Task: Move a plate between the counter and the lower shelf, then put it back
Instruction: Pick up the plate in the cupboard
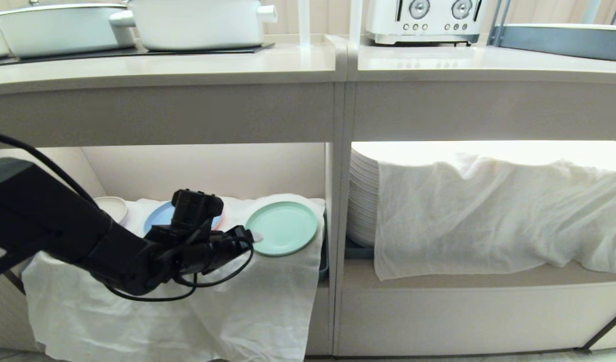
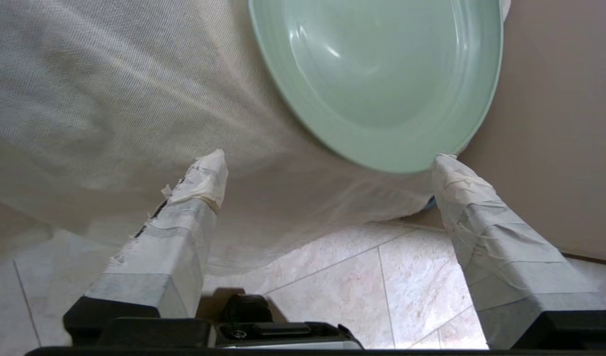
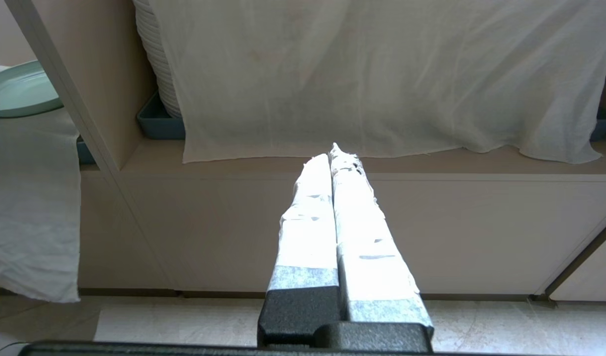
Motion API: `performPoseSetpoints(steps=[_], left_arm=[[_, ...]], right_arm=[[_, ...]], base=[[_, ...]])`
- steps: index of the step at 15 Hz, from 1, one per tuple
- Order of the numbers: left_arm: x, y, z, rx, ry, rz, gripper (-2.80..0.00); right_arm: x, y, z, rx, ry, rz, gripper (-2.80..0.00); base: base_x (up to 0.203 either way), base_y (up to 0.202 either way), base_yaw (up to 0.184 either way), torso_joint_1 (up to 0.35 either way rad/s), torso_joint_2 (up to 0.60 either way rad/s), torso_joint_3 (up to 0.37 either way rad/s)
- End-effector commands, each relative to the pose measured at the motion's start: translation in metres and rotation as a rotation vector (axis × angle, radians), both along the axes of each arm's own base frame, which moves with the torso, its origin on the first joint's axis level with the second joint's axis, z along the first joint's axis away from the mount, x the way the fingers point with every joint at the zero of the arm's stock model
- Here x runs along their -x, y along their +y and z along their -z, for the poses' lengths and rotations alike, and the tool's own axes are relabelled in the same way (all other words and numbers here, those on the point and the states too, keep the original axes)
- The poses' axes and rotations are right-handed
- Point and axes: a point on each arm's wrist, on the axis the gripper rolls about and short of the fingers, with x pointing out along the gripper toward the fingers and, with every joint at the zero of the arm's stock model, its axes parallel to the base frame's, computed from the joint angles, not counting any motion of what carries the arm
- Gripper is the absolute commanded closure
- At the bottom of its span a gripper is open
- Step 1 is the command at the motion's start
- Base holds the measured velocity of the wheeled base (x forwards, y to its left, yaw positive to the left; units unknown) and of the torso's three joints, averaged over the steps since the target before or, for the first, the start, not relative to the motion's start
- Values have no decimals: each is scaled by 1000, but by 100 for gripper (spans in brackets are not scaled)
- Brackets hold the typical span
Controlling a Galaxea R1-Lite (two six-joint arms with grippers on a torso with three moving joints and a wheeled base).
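Plate: the mint-green plate (image 1: 282, 228) lies flat on the white cloth (image 1: 267, 301) that covers the floor of the lower shelf (image 1: 207, 171), near its right wall and close to the front edge.
Neighbours: a blue plate (image 1: 159, 216) and an off-white plate (image 1: 112, 207) sit further left on the same cloth, apart from the green one.
My left pincer: my left pincer (image 1: 252, 236) is spread wide and empty, at the plate's near-left rim; in the wrist view one taped fingertip (image 2: 448, 168) looks to be just at the rim, the other (image 2: 209, 170) is out over the cloth, and nothing is between them.
My right pincer: my right pincer (image 3: 335, 158) is pressed together, holding nothing, parked in front of the wider bay with the covered plate stack (image 1: 363, 201).
Worktop: the worktop (image 1: 187, 65) above carries white pots (image 1: 192, 20) on the hob; I see no green plate up there.
Handling: I judge the plate stiff, light and smooth, likely to slip from a shallow pinch and to chip if dropped.
Hold: the raised rim at the front edge of the shelf is the place to take hold, one finger over and one under.
Risk: the loose cloth could bunch up under the lower finger or get dragged along with the plate.
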Motion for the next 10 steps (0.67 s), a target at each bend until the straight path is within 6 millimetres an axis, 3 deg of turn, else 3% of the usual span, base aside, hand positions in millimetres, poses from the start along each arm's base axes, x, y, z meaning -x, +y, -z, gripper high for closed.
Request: performPoseSetpoints(steps=[1,10], left_arm=[[-9,-2,9,-1,12,-5,-280],[-27,-8,18,1,9,-6,-280]], right_arm=[[0,0,0,0,0,0,0],[0,0,0,0,0,0,0]], base=[[0,0,0,0,0,0],[0,0,0,0,0,0]])
